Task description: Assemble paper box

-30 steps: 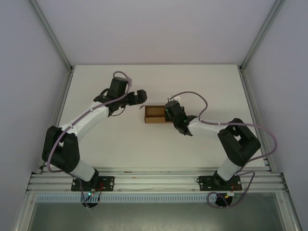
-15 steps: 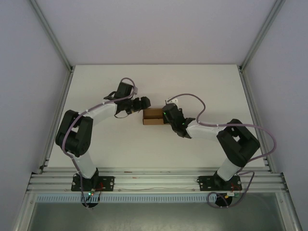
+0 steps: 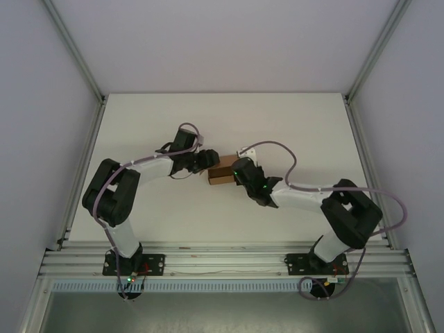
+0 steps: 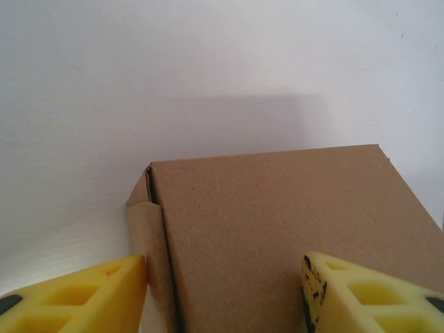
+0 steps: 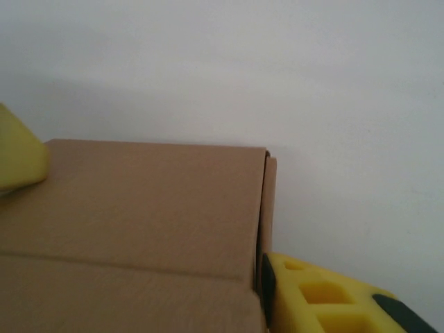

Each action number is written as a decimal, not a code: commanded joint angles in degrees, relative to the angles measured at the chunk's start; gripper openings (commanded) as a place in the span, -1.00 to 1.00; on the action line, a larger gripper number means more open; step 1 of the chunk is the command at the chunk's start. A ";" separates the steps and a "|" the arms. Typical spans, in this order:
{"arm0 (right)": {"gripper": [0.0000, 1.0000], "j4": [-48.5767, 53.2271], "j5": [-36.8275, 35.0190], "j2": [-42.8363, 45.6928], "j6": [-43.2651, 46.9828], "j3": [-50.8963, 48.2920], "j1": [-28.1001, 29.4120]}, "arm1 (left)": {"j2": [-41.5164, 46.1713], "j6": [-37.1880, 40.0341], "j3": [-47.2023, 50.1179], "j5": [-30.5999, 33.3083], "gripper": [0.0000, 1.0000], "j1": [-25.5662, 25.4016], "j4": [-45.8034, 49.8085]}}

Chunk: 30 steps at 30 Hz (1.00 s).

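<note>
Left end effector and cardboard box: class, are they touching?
Cannot tell. The left wrist view has the left end effector with its fingers flanking a corner of the box, but neither contact nor gap shows plainly.

Matt cardboard paper box [image 4: 277, 222], smooth white table [image 3: 277, 118]

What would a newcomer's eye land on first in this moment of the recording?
The brown paper box near the middle of the white table draws the eye first. Both arms reach in to it, the left gripper at its left end and the right gripper at its right end. In the left wrist view, bright yellow fingers stand apart on either side of a box corner.
</note>
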<state>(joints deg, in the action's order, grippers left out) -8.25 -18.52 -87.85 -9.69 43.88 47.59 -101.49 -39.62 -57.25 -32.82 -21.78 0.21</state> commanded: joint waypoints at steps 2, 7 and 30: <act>-0.12 2.94 0.33 5.18 -3.56 -3.52 0.26 | -2.46 -1.39 1.48 -1.52 0.09 -0.46 -2.95; 0.04 5.65 1.52 8.43 -7.97 -8.13 0.22 | -3.97 -0.70 1.76 -1.59 0.06 -1.01 -3.31; 1.00 8.88 11.83 19.86 -11.55 -11.87 -7.50 | -10.45 3.04 3.18 -9.96 -0.40 3.31 -11.99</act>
<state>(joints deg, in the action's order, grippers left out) 2.09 -11.09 -68.64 -21.71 29.85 42.46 -109.38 -37.41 -56.36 -41.60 -19.90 -11.35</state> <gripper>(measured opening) 0.995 0.312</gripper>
